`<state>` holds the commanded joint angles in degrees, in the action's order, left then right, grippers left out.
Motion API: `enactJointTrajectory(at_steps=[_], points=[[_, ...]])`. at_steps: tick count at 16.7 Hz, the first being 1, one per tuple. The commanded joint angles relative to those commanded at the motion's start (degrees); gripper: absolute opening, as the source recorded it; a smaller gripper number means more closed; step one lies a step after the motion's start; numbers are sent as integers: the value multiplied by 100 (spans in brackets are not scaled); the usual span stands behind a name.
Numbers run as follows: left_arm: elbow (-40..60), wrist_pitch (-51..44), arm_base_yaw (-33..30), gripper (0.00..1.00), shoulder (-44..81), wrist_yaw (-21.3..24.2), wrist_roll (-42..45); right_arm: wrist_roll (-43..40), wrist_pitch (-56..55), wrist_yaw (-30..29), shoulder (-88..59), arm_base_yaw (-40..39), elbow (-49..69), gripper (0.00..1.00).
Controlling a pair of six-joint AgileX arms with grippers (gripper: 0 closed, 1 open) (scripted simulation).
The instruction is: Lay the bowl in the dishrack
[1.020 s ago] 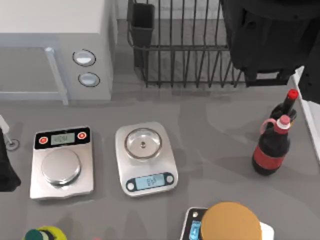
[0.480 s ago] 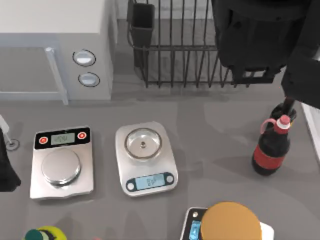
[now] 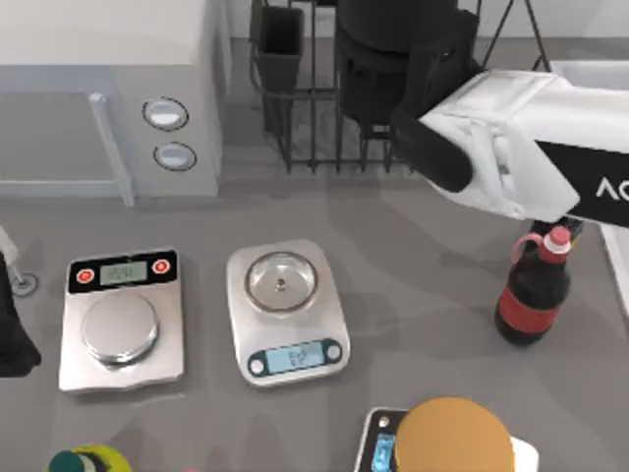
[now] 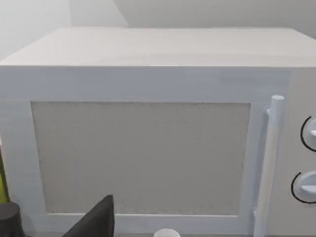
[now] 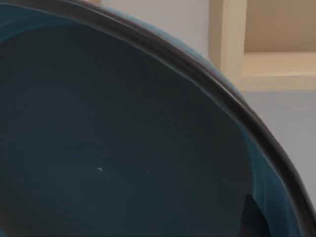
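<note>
Sweeping low on any retreat is the nearest hazard: the dark red bottle (image 3: 533, 295) stands at the right of the top view, directly under the right arm's white forearm, and a drop in height there would topple it. The two kitchen scales, one at lower left (image 3: 120, 320) and one at centre (image 3: 285, 310), sit well apart from the arm on the grey table (image 3: 413, 246) and look safe.

Farther back, the main risk is at the dishrack (image 3: 314, 128) along the top edge. If the bowl (image 5: 123, 148) comes down tilted or off the gaps, its rim could catch on the upright tines and tip out over the flared front rim. Drifting toward upper left would knock it against the black utensil cup (image 3: 278, 44).

The right gripper (image 3: 388, 69) hangs over the middle of the rack at top centre, reaching in from the right with the forearm slanting across the frame. The dark blue bowl sits right against the wrist camera, its inside facing the lens, so I judge the gripper clamped on the bowl, which is above the rack and not yet laid in.

The left arm (image 3: 12, 339) is parked at the left edge, its wrist camera facing the microwave (image 4: 148, 148); I cannot tell its grip state.
</note>
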<state>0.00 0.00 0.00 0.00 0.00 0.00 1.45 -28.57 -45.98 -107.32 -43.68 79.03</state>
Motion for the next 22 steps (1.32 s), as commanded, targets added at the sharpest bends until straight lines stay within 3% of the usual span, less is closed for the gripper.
enactJointTrajectory(at_steps=[5, 10, 22], points=[[0, 0, 0, 100, 0, 0, 0, -40, -1117, 753, -944, 713, -252, 0], [0, 0, 0, 100, 0, 0, 0, -43, -1159, 787, -982, 747, -265, 0], [0, 0, 0, 100, 0, 0, 0, -43, -1159, 787, -982, 747, -265, 90]])
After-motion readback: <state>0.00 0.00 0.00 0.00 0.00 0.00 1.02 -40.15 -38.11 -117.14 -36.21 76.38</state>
